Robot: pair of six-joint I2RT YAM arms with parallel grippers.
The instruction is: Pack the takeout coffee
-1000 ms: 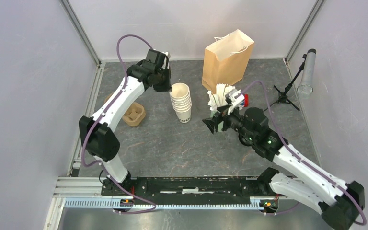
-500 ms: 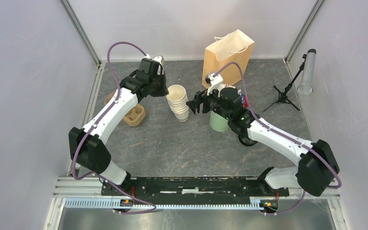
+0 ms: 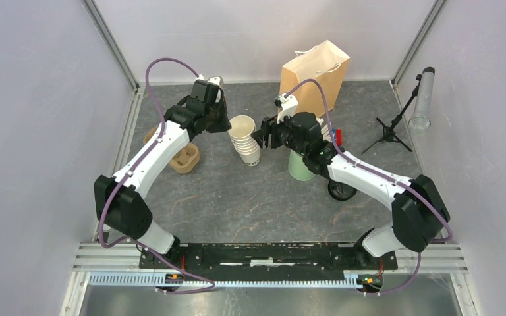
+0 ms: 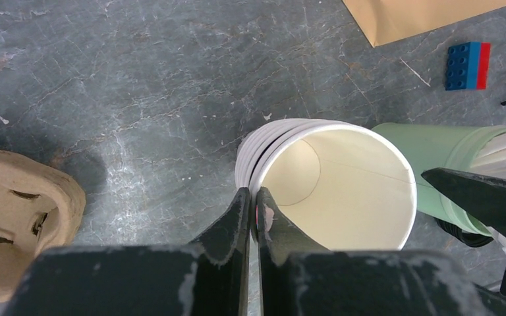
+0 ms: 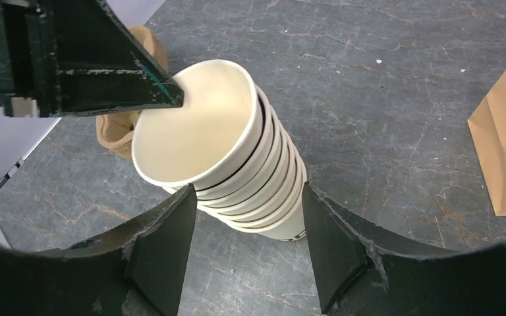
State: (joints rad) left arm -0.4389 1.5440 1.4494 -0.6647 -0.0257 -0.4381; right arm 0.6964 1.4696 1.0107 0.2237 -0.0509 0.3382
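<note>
A stack of lidless cream cups (image 3: pixel 247 141) stands tilted mid-table. My left gripper (image 4: pixel 255 194) is shut on the rim of the top cup (image 4: pixel 336 184), one finger inside and one outside. My right gripper (image 5: pixel 247 191) straddles the stack (image 5: pixel 263 178) lower down, with its jaws still open and closing. In the top view the left gripper (image 3: pixel 227 125) is left of the stack and the right gripper (image 3: pixel 261 137) is on its right. The brown paper bag (image 3: pixel 313 79) stands upright behind. The takeout coffee is not in view.
A green cup of white sticks (image 3: pixel 300 168) stands under my right arm, with a small black round thing (image 3: pixel 341 191) beside it. A cardboard cup carrier (image 3: pixel 184 158) lies at the left. A blue and red brick (image 4: pixel 468 64), a tripod (image 3: pixel 389 131) and a clear tube (image 3: pixel 423 99) are at the right.
My right arm swung left from the green cup to the stack and its jaws narrowed around it. My left gripper barely moved and stayed shut on the top cup.
</note>
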